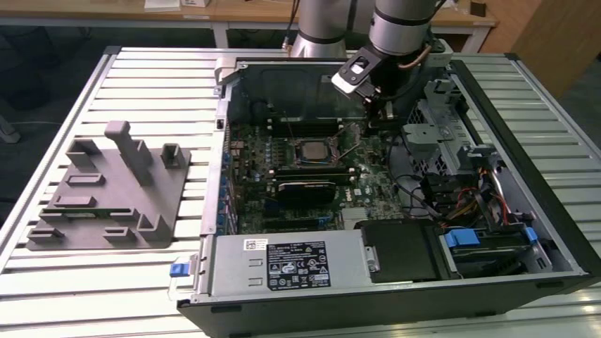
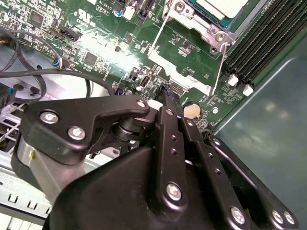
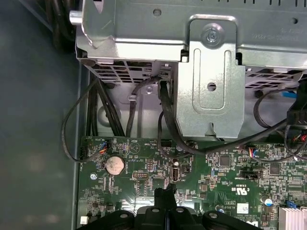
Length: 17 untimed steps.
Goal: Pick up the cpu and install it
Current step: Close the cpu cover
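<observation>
Right now the gripper point(image 1: 383, 111) hangs low inside the case point(image 1: 554, 232), over the edge of the board point(image 3: 225, 177) on the exterior view's right of the socket point(image 2: 189, 19). In the first wrist view its tips are pressed together just above the board, close to the coin cell point(image 3: 114, 165), and I can make out nothing pinched between them.

The cpu point(image 1: 313, 149) lies flat in the socket near the middle of the board, pale metal top up; the second wrist view catches one corner of it point(image 2: 225, 5) inside the steel frame. It is well apart from the gripper, not touching it. The tray point(image 1: 160, 197) sits outside the case on the exterior view's left.

As for handling, I'd judge the chip light and perfectly stiff, but unforgiving (the contact side and the socket under it are the fragile parts, I'd expect). The smooth lid looks slippery and offers nothing to pinch. From my end I'd only take it by two opposite edges of the thin darker rim, kept level, with a gentle squeeze.
</observation>
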### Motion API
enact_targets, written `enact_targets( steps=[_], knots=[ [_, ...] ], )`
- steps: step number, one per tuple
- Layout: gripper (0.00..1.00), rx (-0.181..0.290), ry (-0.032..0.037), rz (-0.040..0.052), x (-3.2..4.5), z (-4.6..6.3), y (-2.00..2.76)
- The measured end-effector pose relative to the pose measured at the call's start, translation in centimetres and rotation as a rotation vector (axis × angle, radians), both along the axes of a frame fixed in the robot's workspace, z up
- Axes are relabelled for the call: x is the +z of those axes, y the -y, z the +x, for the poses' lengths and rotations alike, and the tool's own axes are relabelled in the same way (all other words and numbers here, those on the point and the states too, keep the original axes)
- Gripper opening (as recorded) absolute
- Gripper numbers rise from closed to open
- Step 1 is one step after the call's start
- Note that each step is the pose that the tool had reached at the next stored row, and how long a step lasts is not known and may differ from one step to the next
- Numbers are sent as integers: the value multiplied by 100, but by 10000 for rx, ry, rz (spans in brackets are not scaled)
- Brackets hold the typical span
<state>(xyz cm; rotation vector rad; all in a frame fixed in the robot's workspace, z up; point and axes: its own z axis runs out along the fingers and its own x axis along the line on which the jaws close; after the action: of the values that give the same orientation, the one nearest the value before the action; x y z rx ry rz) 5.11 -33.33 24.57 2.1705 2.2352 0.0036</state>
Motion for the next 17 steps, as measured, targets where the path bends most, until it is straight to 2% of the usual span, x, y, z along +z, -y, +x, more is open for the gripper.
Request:
enact_targets(
  steps=[4, 7, 12, 17],
  knots=[
    [11, 0, 1, 3, -5, -9, -1],
    [11, 1, 1, 2, -9, -62, 0],
    [11, -4, 1, 2, -14, -215, 0],
    [11, -17, 2, 3, -16, -419, 0]
  ],
)
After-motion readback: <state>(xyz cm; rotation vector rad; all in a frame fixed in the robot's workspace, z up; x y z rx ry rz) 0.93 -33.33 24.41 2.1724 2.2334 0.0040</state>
